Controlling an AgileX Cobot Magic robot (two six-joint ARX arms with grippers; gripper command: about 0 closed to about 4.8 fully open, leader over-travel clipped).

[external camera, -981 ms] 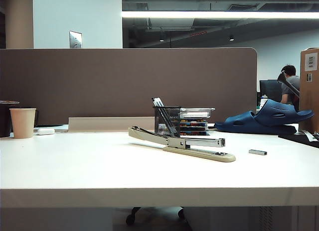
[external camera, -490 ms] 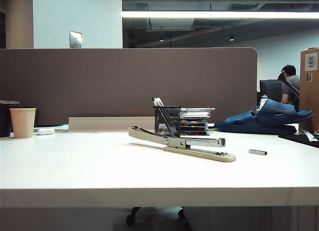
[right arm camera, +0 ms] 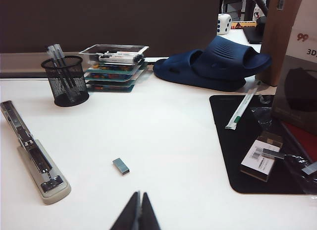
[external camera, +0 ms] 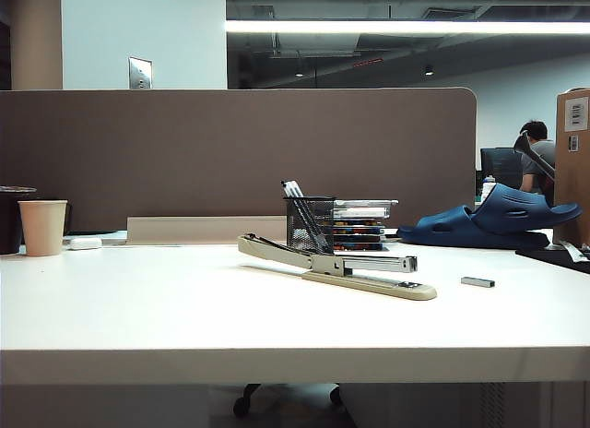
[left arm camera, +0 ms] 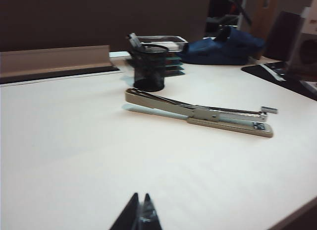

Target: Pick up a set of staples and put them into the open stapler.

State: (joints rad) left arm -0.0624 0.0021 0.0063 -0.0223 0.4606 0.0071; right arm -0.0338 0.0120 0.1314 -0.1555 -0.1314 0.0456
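Lying flat, the tiny grey set of staples faces clenched right hand.

Around the staples you have bare table on every side; the stapler lies well apart. The pen cup and trays stand behind the stapler. Both closed end effectors, left and right, hang over open table.
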